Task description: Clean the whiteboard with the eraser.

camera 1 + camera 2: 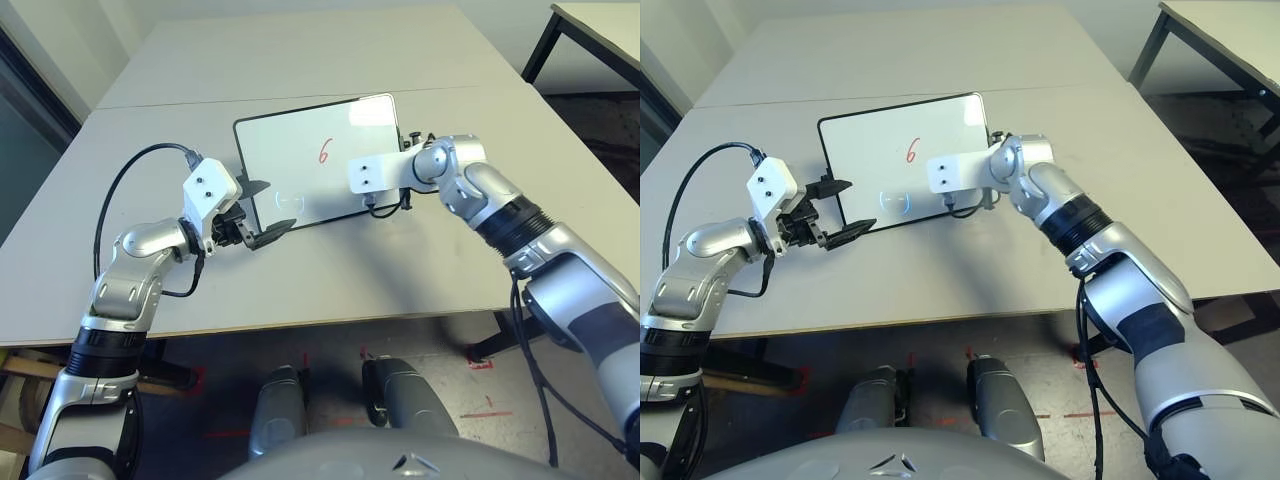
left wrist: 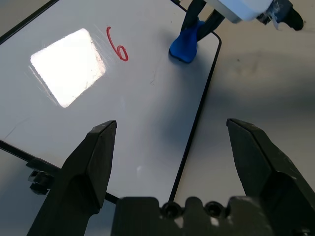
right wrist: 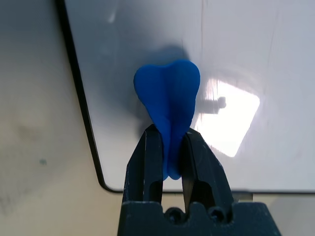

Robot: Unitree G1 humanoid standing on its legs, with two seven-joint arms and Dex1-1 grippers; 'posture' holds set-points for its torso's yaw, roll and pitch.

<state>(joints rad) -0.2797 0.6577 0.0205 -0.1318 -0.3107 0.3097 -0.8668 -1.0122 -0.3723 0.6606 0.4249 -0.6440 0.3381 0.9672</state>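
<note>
right pincer (image 3: 170,147): clamped on the eraser, its two black fingers pressed against the block's narrow end, seen at the bottom centre of the right wrist view.
eraser (image 3: 169,105): bright blue, bone-shaped, held upright between the fingers with its broad lobed end over the white surface; in the left wrist view it sits at the top centre of the frame, by the board's right-hand edge (image 2: 186,43); whether it touches the surface i cannot tell for sure, though its shadow lies right under it.
left pincer (image 2: 170,157): apart, both dark fingers spread wide with nothing between them; in the left eye view it is at left of centre, at the board's lower left corner.
left pincer fingers (image 2: 91,162): one hangs over the white surface, the other over the bare table beyond the frame edge.
whiteboard (image 1: 300,160): glossy white with a thin black frame and rounded corners, lying flat and slightly turned at the centre of the left eye view; small black knobs show on its side.
red mark (image 1: 323,152): a single figure like a 6, near the middle of the board, to the left of the right pincer's white housing.
table (image 1: 300,280): pale grey, carrying the board; a seam runs across it above the board's upper edge.
</note>
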